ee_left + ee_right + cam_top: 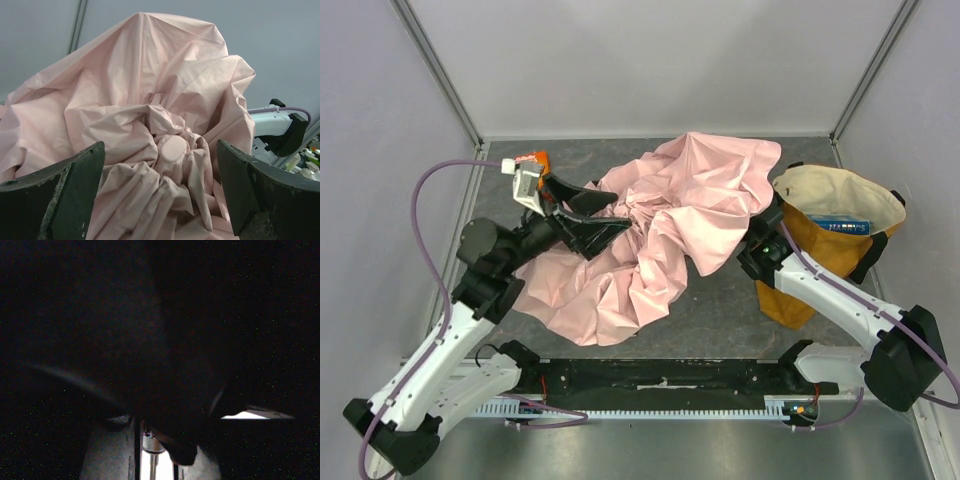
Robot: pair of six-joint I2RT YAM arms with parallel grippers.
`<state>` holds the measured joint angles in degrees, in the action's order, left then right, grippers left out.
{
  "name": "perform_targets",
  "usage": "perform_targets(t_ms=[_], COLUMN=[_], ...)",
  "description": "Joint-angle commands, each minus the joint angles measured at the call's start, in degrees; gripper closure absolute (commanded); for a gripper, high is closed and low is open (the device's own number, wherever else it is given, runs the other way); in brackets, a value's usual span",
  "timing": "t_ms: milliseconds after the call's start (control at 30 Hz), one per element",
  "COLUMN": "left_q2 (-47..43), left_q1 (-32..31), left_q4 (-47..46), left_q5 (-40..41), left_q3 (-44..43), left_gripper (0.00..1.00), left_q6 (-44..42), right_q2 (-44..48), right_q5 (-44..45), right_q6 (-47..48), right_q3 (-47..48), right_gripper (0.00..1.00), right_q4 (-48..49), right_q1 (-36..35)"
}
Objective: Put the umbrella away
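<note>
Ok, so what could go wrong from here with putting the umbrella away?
The open left tool faces loose umbrella fabric; closing there may pinch only cloth and slip. The right tool sits under the canopy, its camera dark, so its grip is hard to see. The tote bag stands beside that arm and could tip.

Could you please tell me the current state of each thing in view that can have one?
umbrella: canopy loose and crumpled, held up above the table by the right gripper, outside the bag.
tote bag: standing, mouth open, a blue item inside.
left gripper: open, jaws either side of the umbrella's top cap.
right gripper: buried under the canopy; nearly shut, most likely on the umbrella.
</note>
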<state>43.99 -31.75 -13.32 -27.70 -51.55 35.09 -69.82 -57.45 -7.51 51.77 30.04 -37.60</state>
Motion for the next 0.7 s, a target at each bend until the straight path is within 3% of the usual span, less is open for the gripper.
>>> perform_targets(t_ms=[0, 200, 267, 333, 500, 567, 600, 633, 667], left_q2=[4.9, 9.4, 10.1, 10.4, 10.1, 9.2, 8.5, 7.4, 6.7], left_q1=[-0.5, -1.6, -1.7, -1.7, -1.7, -1.7, -1.7, -1.6, -1.6], left_q4=[-11.4, -16.9, -16.5, -16.3, -17.1, -16.0, -15.4, -13.8, -11.6], left_q5=[-6.3, -8.6, -7.9, -6.6, -6.7, -5.5, -4.1, -2.4, -0.4], left_q3=[-0.5, -0.7, -0.7, -0.8, -1.4, -1.1, -0.8, -0.8, -1.0], left_gripper=[0.03, 0.03, 0.08, 0.19, 0.75, 0.95, 0.98, 0.98, 0.98], left_q6=[2.8, 3.5, 3.8, 4.1, 3.6, 2.0, 1.0, -0.3, -2.1], right_q2=[-0.6, -1.1, -1.1, -1.2, -0.8, -0.8, -0.3, 0.5, 1.8], right_q5=[-0.3, -0.9, -1.4, -2.0, 0.3, 2.0, 4.8, 8.5, 13.6], right_q6=[-2.8, -4.8, -5.1, -3.8, -0.7, -1.2, -2.3, -3.8, -4.9], right_q3=[2.6, 2.8, 3.1, 3.6, 2.7, 1.9, 1.0, -0.9, -2.8], right_gripper=[1.0, 1.0, 1.0, 1.0, 0.99, 0.79, 0.57, 0.24, 0.12], right_q4=[7.7, 9.6, 9.2, 7.2, 0.6, -2.5, -4.2, -5.2, -7.0], right_q1=[0.2, -0.4, -0.5, -0.9, -1.4, -1.4, -1.4, -1.4, -1.4])
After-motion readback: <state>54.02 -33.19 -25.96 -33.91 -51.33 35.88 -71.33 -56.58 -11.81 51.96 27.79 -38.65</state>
